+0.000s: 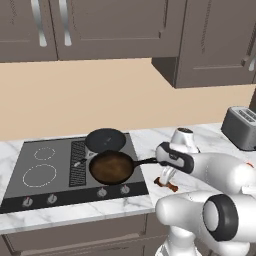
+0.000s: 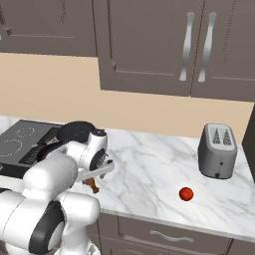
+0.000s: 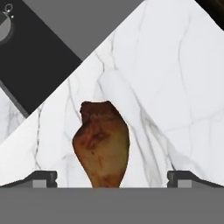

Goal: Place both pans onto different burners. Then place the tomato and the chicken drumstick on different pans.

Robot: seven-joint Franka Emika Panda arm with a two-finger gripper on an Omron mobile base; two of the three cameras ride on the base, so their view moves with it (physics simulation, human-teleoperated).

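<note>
arm: bent low, reaching forward | tool (image 3: 112, 178): pointing down, jaws apparently wide apart, nothing held

Chicken drumstick (image 3: 102, 142) thin end lost behind the hand view's bottom band, partly hidden by the arm in both base views, black skillet (image 1: 105, 139) front overlapped by brown pan (image 1: 111, 167), toaster (image 1: 242, 127) cut by the right edge.
</note>
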